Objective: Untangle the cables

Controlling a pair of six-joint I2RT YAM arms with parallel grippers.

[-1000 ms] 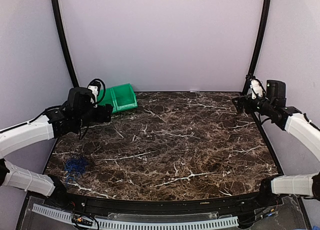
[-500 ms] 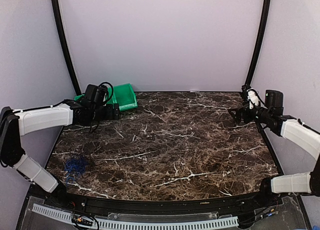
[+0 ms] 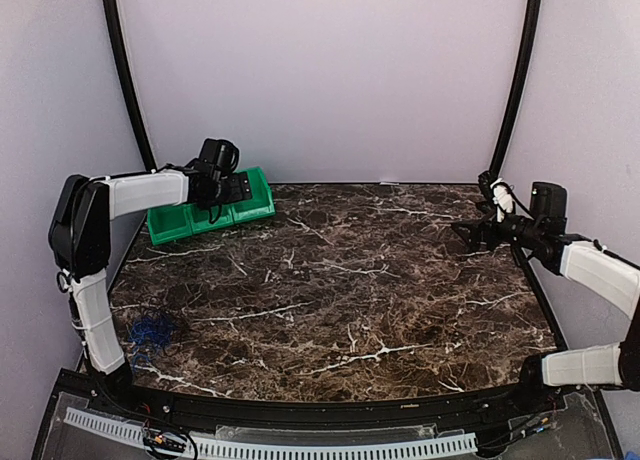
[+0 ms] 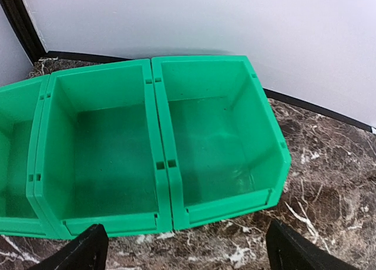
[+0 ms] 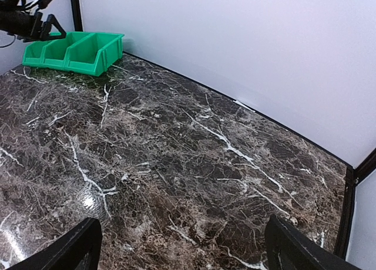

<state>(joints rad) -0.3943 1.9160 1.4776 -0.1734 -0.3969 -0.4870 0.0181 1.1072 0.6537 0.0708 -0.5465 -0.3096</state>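
Note:
A small blue tangle of cables (image 3: 152, 330) lies on the marble table near the front left; it shows only in the top view. My left gripper (image 3: 243, 188) is far from it at the back left, hovering over the green bins (image 3: 168, 223), open and empty. In the left wrist view its gripper (image 4: 185, 255) stands wide open just in front of the bins (image 4: 164, 164), which hold nothing. My right gripper (image 3: 460, 229) is at the far right, open and empty above bare marble, also seen in the right wrist view (image 5: 182, 252).
The green bins are three joined compartments against the back wall, also in the right wrist view (image 5: 73, 50). Black frame posts (image 3: 125, 75) stand at the back corners. The marble table (image 3: 340, 280) spreads between the arms.
My left arm has swung from the left edge back and right, ending over the green bins. My right gripper has lowered and moved slightly left. The blue tangle has not moved.

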